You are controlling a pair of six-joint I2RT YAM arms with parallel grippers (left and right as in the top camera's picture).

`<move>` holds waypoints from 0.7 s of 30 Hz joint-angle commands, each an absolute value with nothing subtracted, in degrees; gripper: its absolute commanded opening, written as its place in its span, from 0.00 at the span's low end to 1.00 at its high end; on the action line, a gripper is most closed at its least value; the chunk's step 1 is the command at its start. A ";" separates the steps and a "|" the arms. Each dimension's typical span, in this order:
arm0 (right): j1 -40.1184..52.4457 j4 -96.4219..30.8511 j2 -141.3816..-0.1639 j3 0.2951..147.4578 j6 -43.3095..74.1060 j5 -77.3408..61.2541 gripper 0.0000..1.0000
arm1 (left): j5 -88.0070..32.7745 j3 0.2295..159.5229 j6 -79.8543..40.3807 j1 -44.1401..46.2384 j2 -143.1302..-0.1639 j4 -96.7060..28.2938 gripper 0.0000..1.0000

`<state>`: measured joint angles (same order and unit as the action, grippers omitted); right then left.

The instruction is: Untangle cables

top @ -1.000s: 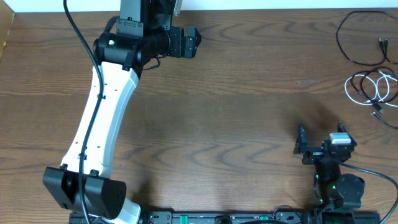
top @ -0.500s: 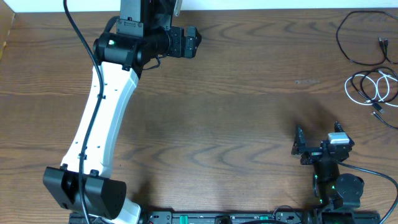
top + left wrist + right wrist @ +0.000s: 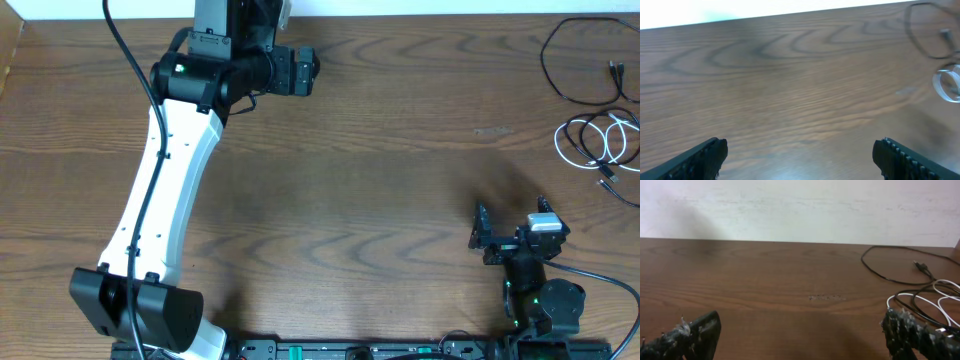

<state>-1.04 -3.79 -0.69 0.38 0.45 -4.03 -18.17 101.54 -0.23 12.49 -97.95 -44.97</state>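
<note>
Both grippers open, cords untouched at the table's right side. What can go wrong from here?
1. The black cable and the white cable loop over each other. The right gripper may pinch both and tighten the tangle.
2. Both cords run to the right edge of the overhead view, possibly near the table edge. A pull might drag them off.
3. The left gripper sits far across the table from the cords, so its reach may be long and awkward.

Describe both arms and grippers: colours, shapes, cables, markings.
Left arm: a long white link between black joints, a black cable along it, a green light by the black left gripper. Right arm: mostly black, a silver block behind the right gripper. Fingers black, ridged.
</note>
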 commanded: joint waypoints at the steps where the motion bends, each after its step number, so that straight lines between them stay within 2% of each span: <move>1: -0.75 -4.03 -0.32 0.32 1.23 -4.16 0.99 | -7.03 96.79 0.82 12.67 -97.56 -43.97 0.98; 9: -0.75 -4.03 -0.32 0.32 1.23 -4.19 0.99 | -1.89 72.51 0.84 11.16 -87.61 -25.78 0.98; 17: -0.75 -4.03 -0.32 0.32 1.23 -4.16 0.99 | -3.38 39.77 1.06 6.61 -64.18 -7.79 0.98; 21: -0.75 -4.03 -0.32 0.32 1.21 -4.16 0.99 | -9.47 26.94 5.80 2.52 -50.37 -0.86 0.98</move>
<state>-1.04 -3.81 -0.69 0.38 0.47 -4.05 -4.47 34.68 1.15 5.32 -59.27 -4.73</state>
